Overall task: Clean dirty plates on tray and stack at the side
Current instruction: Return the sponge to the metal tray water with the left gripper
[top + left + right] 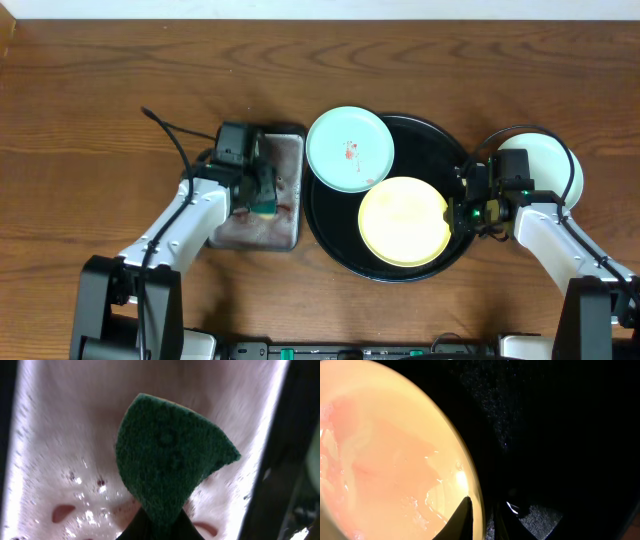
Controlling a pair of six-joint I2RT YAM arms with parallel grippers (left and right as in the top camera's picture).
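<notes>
Overhead and wrist views, read left to right across the wooden worktop [100,80].

- **Left:** the left gripper [262,200] hangs over the rectangular grey metal tray [285,150]. It is clenched on a sponge [265,209]. The left wrist view shows the green scouring face of the sponge [170,460] pinched at its lower corner. Under it, the tray floor [60,435] is wet, with foam and reddish patches.
- **Centre:** the large round black tray [430,150] lies just beside the grey one.
  - A light-blue plate [350,148] with a red sauce smear near its middle sits at the tray's upper left, overlapping the rim.
  - The yellow plate [403,220] lies inside the tray at lower right, touching the blue plate. In the right wrist view its surface [385,450] shows a thin pinkish film and some droplets.
- **Right:** the right gripper [458,212] is at the right edge of the yellow plate. The right wrist view shows it [485,510] straddling that plate's rim, with one finger over the inner face and the other outside, above the black tray floor [560,420].
- **Far right:** a second light-blue plate [555,170] rests on the worktop outside the black tray, partly hidden by the right arm and its cable.
</notes>
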